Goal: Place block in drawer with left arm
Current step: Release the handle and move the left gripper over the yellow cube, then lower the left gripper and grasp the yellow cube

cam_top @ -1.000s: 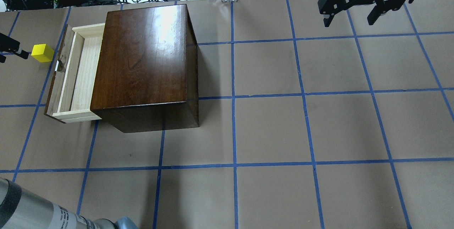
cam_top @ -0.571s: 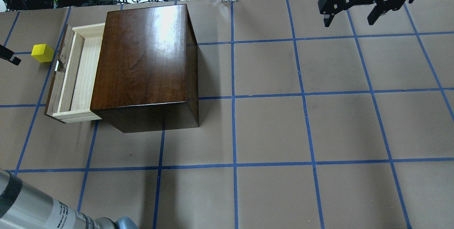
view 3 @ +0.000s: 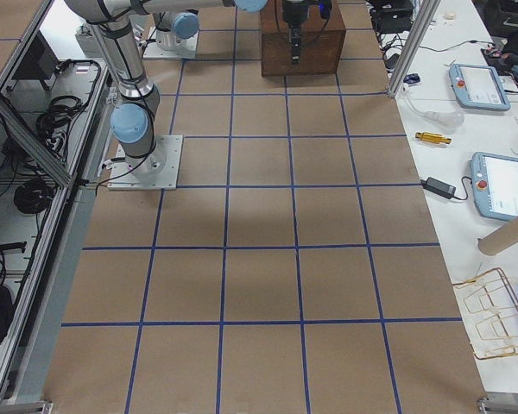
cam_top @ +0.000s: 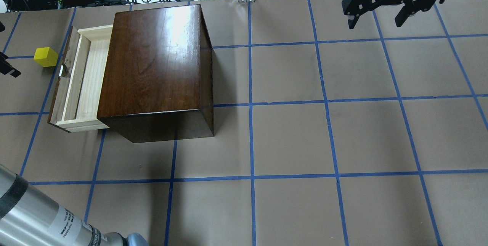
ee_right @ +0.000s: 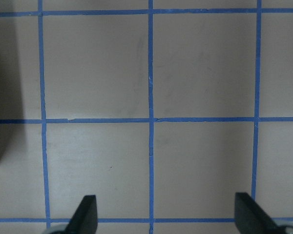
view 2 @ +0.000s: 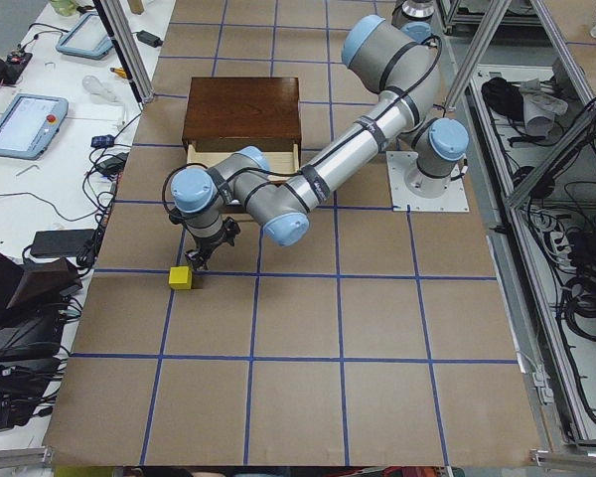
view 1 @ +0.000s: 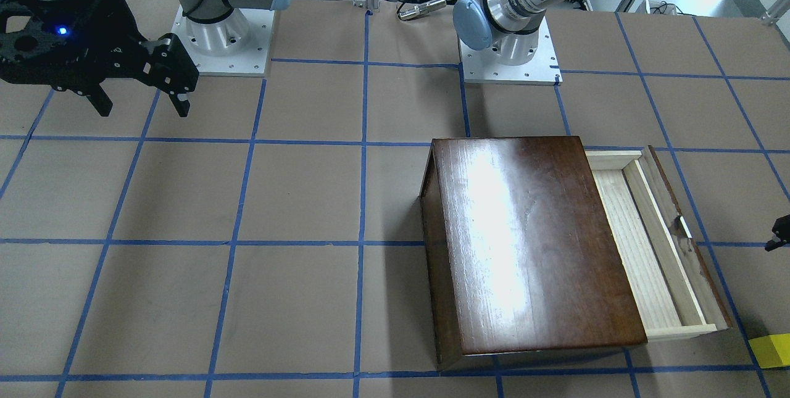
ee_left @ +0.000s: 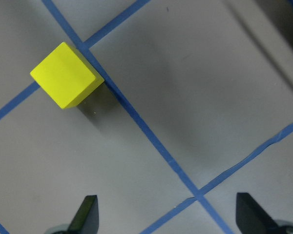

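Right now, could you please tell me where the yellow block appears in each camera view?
Front-facing: block at the bottom right edge, cut off.
Overhead: block far left, just outside the drawer front.
Exterior left: block left of centre, nearer the camera than the drawer.
Exterior right: not visible.
Left wrist: block upper left.
Right wrist: not in it.
Shared landmark: the open drawer, beside the block.

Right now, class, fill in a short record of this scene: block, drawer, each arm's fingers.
block: on the table, outside the drawer, beside its front
drawer: pulled open, visible part empty
left fingers: open, near the block, not around it
right fingers: open, holding nothing, far from the box
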Tool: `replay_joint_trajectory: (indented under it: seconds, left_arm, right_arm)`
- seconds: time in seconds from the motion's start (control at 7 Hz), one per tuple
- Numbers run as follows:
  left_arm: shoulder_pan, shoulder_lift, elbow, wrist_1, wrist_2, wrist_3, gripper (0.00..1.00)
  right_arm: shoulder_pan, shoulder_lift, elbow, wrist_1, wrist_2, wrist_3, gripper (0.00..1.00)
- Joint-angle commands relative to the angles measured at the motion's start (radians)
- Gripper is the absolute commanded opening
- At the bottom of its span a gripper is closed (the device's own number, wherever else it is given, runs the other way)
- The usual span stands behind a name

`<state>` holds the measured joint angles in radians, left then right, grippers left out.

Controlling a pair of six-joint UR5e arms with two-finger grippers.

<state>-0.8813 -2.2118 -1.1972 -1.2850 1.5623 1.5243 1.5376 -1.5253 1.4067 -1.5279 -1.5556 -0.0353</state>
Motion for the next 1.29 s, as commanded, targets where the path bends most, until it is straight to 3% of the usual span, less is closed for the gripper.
replay_joint_trajectory:
  seconds: [0.0,0.29,1.14]
  left_arm:
    - [-0.021,-0.064,0.063,0.065,0.004,0.253,1.0]
    - [-0.053,-0.114,0.097,0.099,0.004,0.408,1.0]
    - [-0.053,-0.255,0.254,0.081,-0.036,0.525,1.0]
  right_arm:
    - [0.001,-0.001,0.0,0.0,-0.001,0.0,1.0]
    - [0.0,0.0,0.0,0.0,0.0,0.0,1.0]
    - [0.0,-0.001,0.0,0.0,-0.001,0.0,1.0]
